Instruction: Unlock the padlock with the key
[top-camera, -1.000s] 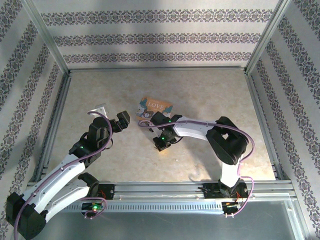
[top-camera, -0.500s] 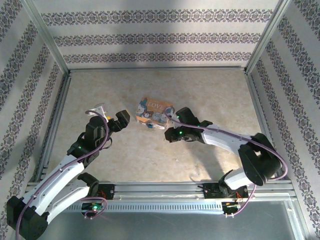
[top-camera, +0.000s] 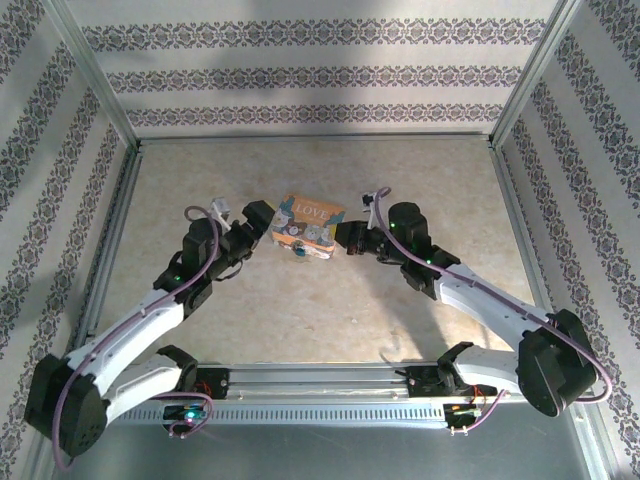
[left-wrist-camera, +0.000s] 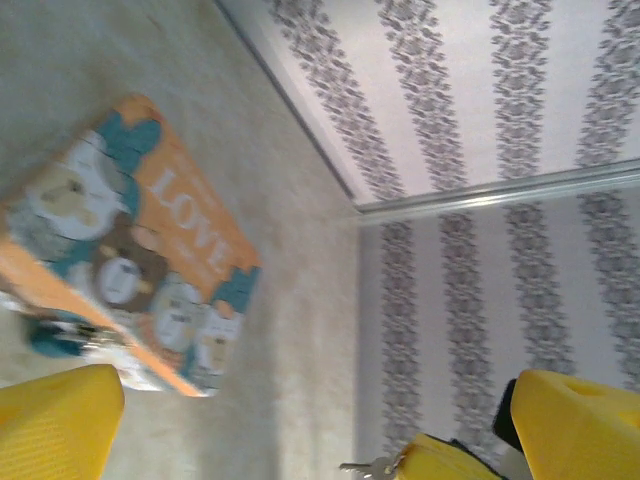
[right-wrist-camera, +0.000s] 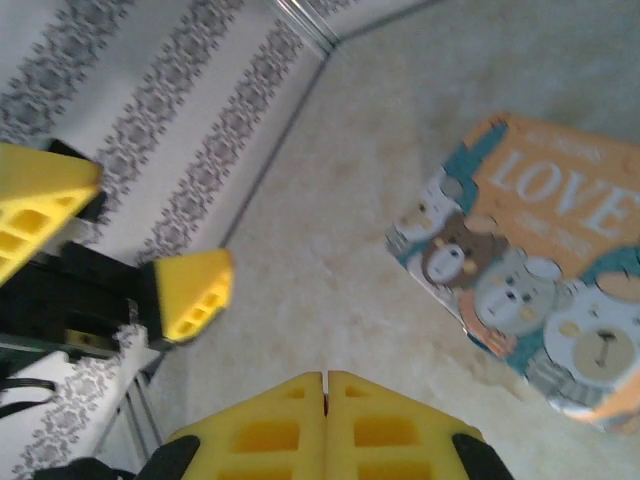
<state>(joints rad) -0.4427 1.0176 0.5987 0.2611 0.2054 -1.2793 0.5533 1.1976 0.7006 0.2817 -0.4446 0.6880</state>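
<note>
Jaws first: the left gripper (top-camera: 250, 232) is spread wide with nothing in it. The right gripper (top-camera: 345, 235) is pressed together, the key sticking out from between its fingers. You've got a box (top-camera: 308, 222) flat on the table (top-camera: 400, 180), mid-table, between the two grippers, both close by. You can read white "LOVE" on orange, with teal patches and cartoon bears (right-wrist-camera: 450, 262) under the lettering. The padlock (left-wrist-camera: 62, 338), with a teal end and a silvery bit, lies against the box's edge in the left wrist view. The table is mottled beige with aluminium rails (top-camera: 310, 140) round it. The walls (top-camera: 320, 70) have pale wallpaper with dark floral stripes.
</note>
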